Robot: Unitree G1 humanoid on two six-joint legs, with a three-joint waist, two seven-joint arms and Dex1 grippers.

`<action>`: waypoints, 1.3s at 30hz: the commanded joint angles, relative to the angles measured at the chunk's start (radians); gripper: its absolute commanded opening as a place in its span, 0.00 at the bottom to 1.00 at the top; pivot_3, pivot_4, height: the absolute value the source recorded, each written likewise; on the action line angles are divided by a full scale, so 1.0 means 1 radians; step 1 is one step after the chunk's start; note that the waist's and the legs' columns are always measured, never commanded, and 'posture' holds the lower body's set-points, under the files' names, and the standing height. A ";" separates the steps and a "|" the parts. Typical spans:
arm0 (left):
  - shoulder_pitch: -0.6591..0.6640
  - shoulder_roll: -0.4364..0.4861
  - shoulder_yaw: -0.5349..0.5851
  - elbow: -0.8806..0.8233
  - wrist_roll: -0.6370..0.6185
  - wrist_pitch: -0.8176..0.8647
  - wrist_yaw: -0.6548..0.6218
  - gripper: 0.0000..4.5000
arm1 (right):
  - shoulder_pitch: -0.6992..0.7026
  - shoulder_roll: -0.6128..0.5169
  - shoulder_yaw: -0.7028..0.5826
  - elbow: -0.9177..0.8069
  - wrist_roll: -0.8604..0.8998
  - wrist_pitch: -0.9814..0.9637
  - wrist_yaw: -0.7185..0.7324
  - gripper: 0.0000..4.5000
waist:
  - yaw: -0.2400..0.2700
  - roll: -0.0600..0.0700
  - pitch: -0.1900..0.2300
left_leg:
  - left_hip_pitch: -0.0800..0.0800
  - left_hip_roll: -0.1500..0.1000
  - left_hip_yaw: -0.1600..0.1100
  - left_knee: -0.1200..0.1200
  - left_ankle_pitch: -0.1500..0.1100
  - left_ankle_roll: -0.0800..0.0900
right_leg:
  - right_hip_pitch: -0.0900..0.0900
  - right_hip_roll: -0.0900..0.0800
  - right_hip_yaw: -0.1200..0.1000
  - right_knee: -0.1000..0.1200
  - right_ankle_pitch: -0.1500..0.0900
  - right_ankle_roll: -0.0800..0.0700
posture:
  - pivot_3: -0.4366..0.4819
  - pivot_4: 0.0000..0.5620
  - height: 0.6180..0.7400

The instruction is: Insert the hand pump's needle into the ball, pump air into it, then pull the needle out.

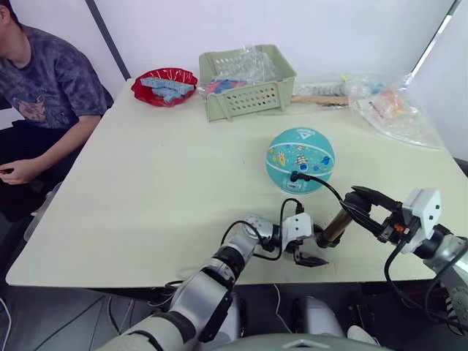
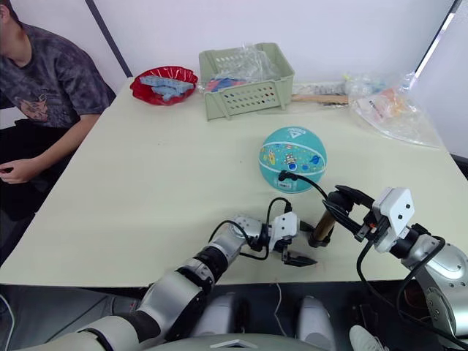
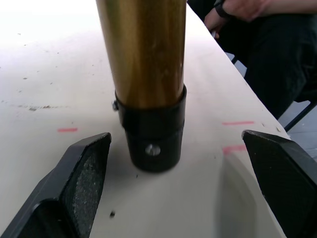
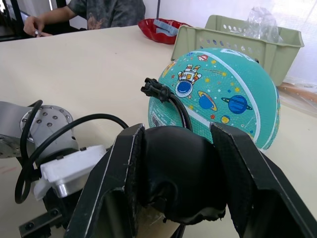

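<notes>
Right fingers point(image 4: 124, 183) clamping hand pump point(image 1: 335, 228) cap, needle point(image 4: 154, 90) tip hidden in ball point(image 1: 300, 159)

My left fingers point(image 3: 81, 173) are showing black plastic with rough, grainy pads. The pump point(image 3: 143, 54) is presenting a glossy brushed bronze metal barrel and a smooth black cap. The ball point(image 4: 223, 94) is looking like pebbled, matt rubber. The table point(image 1: 146, 183) is appearing matt and lightly speckled.

looks like a lab or test room, plain white walls point(image 1: 307, 29), big pale bench point(image 1: 161, 190) with red tape marks, green slotted plastic basket point(image 1: 248, 80), person point(image 1: 44, 95) seated alongside
</notes>
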 commanded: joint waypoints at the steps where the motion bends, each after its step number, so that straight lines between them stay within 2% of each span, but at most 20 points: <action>1: 0.036 0.068 0.037 -0.107 -0.060 0.027 -0.070 1.00 | 0.032 -0.007 -0.004 0.026 -0.025 0.015 0.003 0.35 | 0.000 0.002 0.002 | 0.000 0.000 0.000 0.000 0.000 0.000 | 0.000 0.000 0.000 0.000 0.000 0.000 | 0.48 0.27 0.98; 6: 0.107 0.184 0.063 -0.360 -0.172 0.088 -0.196 1.00 | 0.038 0.001 -0.010 0.027 -0.017 0.005 0.003 0.35 | 0.003 0.008 0.011 | -0.001 0.000 0.000 0.000 0.002 -0.003 | -0.001 -0.001 0.000 0.000 0.000 0.000 | 0.48 0.27 0.98; 12: 0.183 0.340 0.136 -0.624 -0.333 0.196 -0.296 1.00 | 0.028 0.015 -0.015 0.033 -0.006 -0.001 -0.003 0.35 | 0.002 0.007 0.015 | -0.002 -0.002 0.001 0.000 0.003 -0.004 | 0.000 -0.004 0.000 0.000 0.000 0.000 | 0.48 0.27 0.98; 22: 0.311 0.570 0.268 -0.947 -0.581 0.369 -0.396 1.00 | 0.035 0.011 -0.048 0.035 0.007 -0.010 0.007 0.35 | 0.002 0.011 0.021 | -0.001 -0.001 0.000 0.000 0.005 -0.008 | -0.001 -0.001 0.000 0.001 0.000 0.000 | 0.48 0.27 0.98; 26: 0.361 0.654 0.325 -1.013 -0.627 0.396 -0.410 1.00 | 0.004 0.005 -0.073 0.027 0.008 0.003 -0.018 0.35 | 0.003 0.013 0.022 | -0.001 -0.001 0.000 0.000 0.006 -0.010 | 0.000 -0.001 0.000 0.001 0.000 0.001 | 0.48 0.27 0.98; 30: 0.412 0.699 0.374 -1.040 -0.657 0.403 -0.401 1.00 | -0.026 -0.031 -0.121 0.044 0.014 -0.003 -0.003 0.35 | 0.001 0.015 0.025 | -0.001 -0.001 0.000 0.000 0.006 -0.010 | -0.001 0.000 0.001 0.001 0.000 0.001 | 0.48 0.27 0.98; 39: 0.464 0.714 0.459 -1.041 -0.706 0.402 -0.370 1.00 | -0.099 -0.148 -0.196 0.105 0.005 -0.023 0.056 0.35 | 0.002 0.018 0.032 | -0.002 -0.002 0.002 0.000 0.006 -0.011 | -0.001 0.001 0.003 0.002 0.000 0.001 | 0.48 0.27 0.98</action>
